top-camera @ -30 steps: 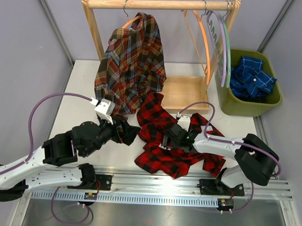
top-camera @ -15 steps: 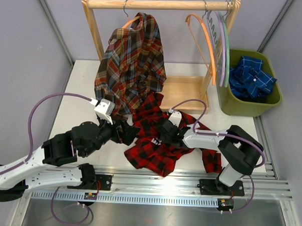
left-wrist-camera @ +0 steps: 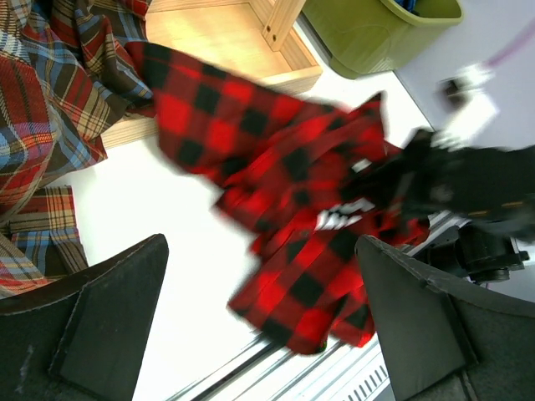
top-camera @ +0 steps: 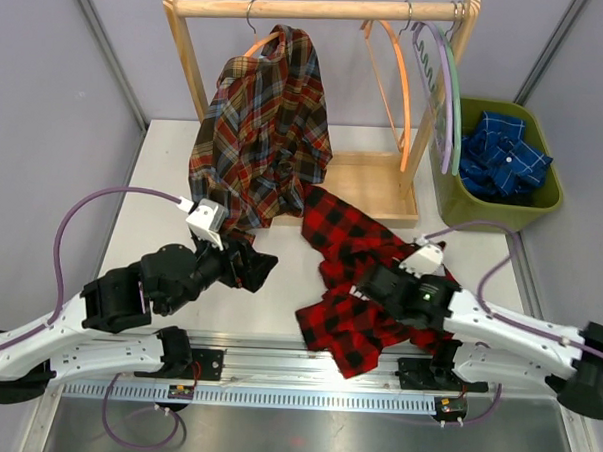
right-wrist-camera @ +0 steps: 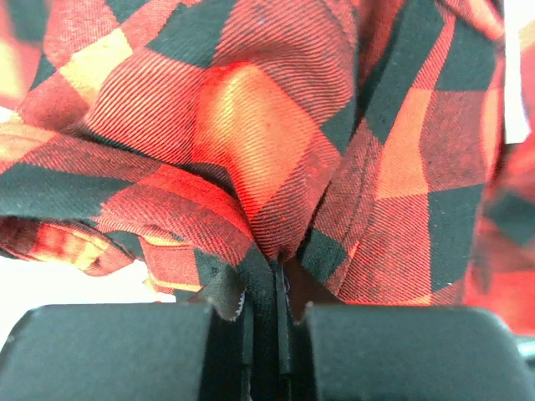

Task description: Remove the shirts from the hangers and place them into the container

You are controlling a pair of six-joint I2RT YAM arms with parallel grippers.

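The red-and-black shirt (top-camera: 351, 273) lies crumpled on the table in front of the rack. My right gripper (top-camera: 376, 285) is shut on a fold of it; in the right wrist view the check cloth (right-wrist-camera: 267, 125) bunches into the closed right gripper (right-wrist-camera: 266, 334). The tartan shirt (top-camera: 260, 134) hangs from an orange hanger (top-camera: 257, 46) on the rail. My left gripper (top-camera: 260, 268) stands open and empty beside its hem, left of the red shirt (left-wrist-camera: 284, 192). Bare orange (top-camera: 399, 90), lilac (top-camera: 444, 102) and green (top-camera: 457, 93) hangers hang at the right. The olive container (top-camera: 541, 204) stands far right.
A blue checked shirt (top-camera: 500, 150) lies inside the container. The wooden rack's rail (top-camera: 311, 8) and shallow tray (top-camera: 368, 184) stand behind the shirts. A metal rail (top-camera: 306, 361) runs along the near table edge. The right arm (left-wrist-camera: 468, 184) shows blurred in the left wrist view.
My right gripper has shut on the red shirt and dragged it right and toward the near edge as the arm swung right. The bare orange hanger swings. The left arm barely moved.
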